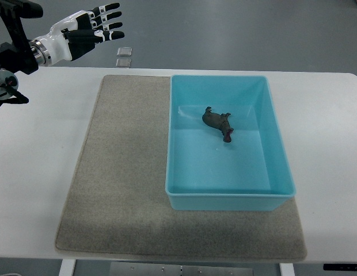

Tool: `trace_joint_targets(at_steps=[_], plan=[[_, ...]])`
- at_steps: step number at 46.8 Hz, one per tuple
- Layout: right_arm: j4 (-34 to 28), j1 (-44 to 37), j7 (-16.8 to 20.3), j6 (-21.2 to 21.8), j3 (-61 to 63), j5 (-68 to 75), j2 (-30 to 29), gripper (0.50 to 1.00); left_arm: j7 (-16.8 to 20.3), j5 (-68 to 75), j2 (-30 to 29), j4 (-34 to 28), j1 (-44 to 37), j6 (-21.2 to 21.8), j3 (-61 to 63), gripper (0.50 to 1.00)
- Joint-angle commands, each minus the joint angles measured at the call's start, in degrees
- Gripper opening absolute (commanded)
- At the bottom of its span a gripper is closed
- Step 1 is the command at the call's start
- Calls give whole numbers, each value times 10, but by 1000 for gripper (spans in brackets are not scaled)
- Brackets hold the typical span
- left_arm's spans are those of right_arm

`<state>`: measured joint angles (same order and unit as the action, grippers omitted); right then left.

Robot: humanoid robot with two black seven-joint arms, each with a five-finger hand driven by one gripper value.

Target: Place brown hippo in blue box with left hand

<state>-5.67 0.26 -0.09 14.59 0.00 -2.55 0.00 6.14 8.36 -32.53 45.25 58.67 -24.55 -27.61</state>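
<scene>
A small brown hippo (217, 121) lies on the floor of the blue box (222, 199), toward the box's far half. The box stands on the right part of a grey mat (121, 167). My left hand (98, 26) hovers at the upper left, beyond the table's far edge and well away from the box. Its fingers are spread and hold nothing. No right arm shows.
The mat lies on a white table (34, 161). Two small pale squares (124, 55) lie on the grey floor beyond the table's far edge, near my left hand.
</scene>
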Motion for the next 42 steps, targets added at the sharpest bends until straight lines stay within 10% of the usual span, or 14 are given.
trace_joint_targets(at_steps=[1, 42], plan=[[0, 0, 0, 0, 0, 0, 0, 936, -4, -59, 0, -9, -13, -10, 0, 999], [-7, 0, 0, 6, 1, -3, 0, 936, -62, -252, 9, -69, -57, -66, 1, 999]])
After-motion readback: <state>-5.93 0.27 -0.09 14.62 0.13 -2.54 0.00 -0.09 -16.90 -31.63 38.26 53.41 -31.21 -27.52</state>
